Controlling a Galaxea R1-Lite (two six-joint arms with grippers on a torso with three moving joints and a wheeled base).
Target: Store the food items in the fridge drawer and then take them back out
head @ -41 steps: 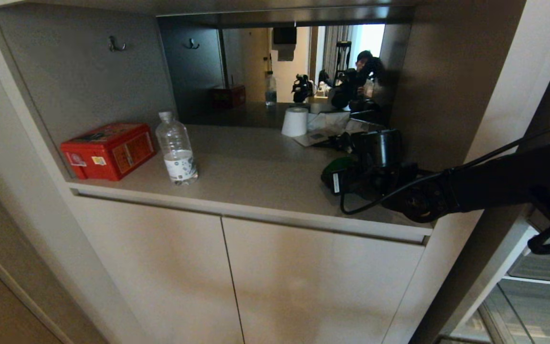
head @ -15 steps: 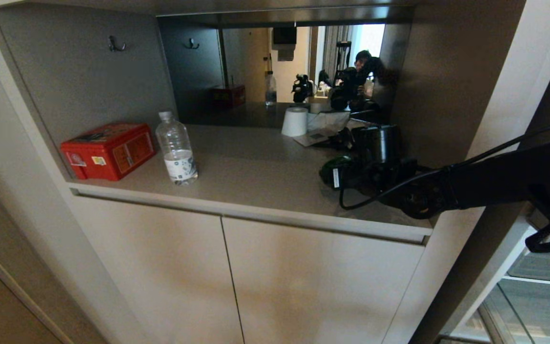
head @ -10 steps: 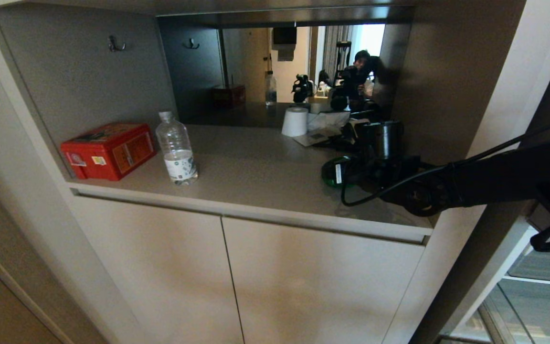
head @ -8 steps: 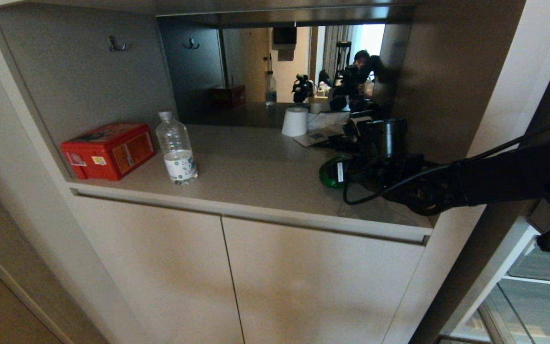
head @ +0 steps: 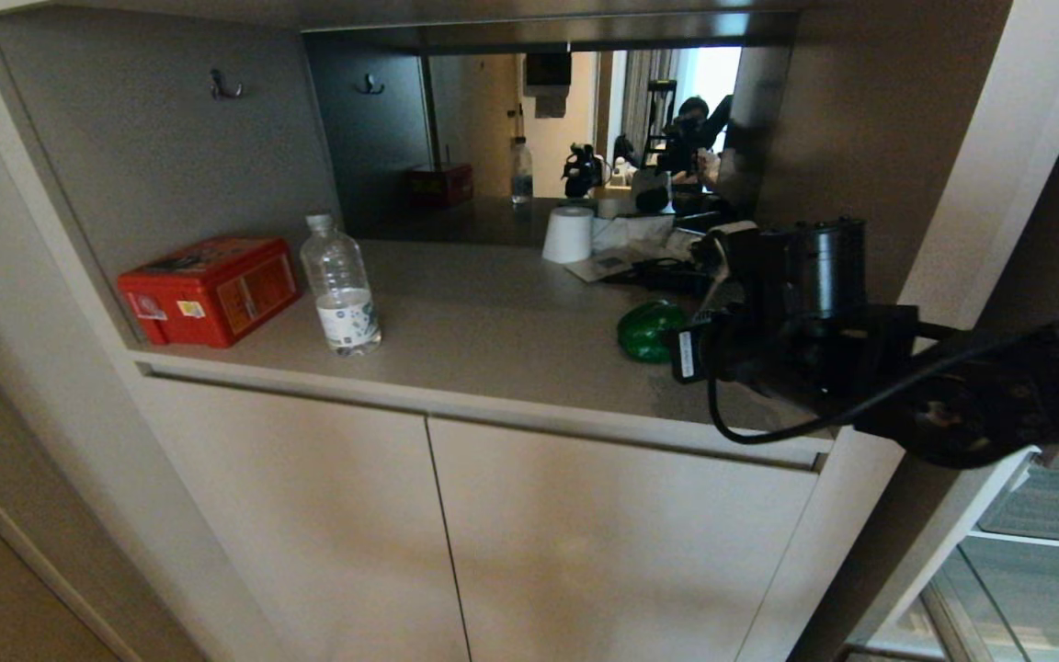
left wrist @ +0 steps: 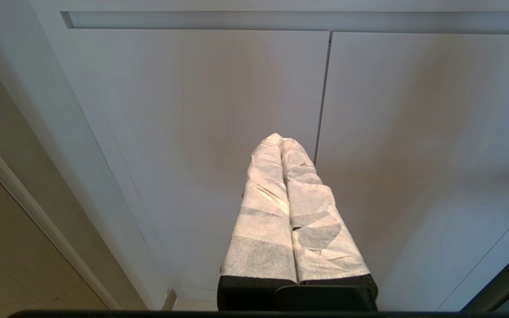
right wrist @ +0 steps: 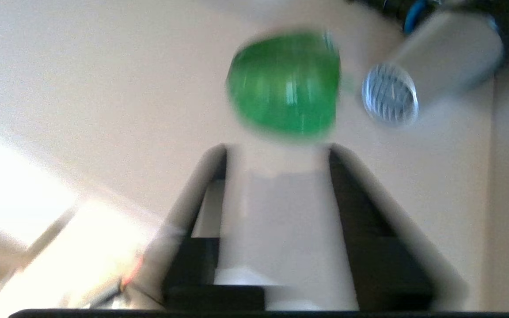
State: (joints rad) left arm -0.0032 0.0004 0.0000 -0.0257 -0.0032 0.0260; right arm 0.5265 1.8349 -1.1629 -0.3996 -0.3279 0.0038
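A glossy green bell pepper (head: 647,331) lies on the grey counter (head: 493,322), right of the middle; the right wrist view shows the pepper (right wrist: 285,84) just beyond the fingertips. My right gripper (head: 695,351) hovers to the pepper's right, clear of it. Its jaws (right wrist: 277,152) stand apart with only bare counter between them. In front of the cabinet doors, my left gripper (left wrist: 279,139) hangs parked, its white-wrapped fingers pressed together. The fridge drawer is out of view.
A red box (head: 210,290) and a clear water bottle (head: 341,287) stand at the counter's left. A white paper roll (head: 568,234), papers and a grey hair dryer (right wrist: 431,66) lie at the back right, before a mirror. Pale shelf edges (head: 1035,542) show at the lower right.
My right arm has drawn back to the right and toward the counter's front edge. The pepper, earlier half covered by the gripper, now lies free on the counter.
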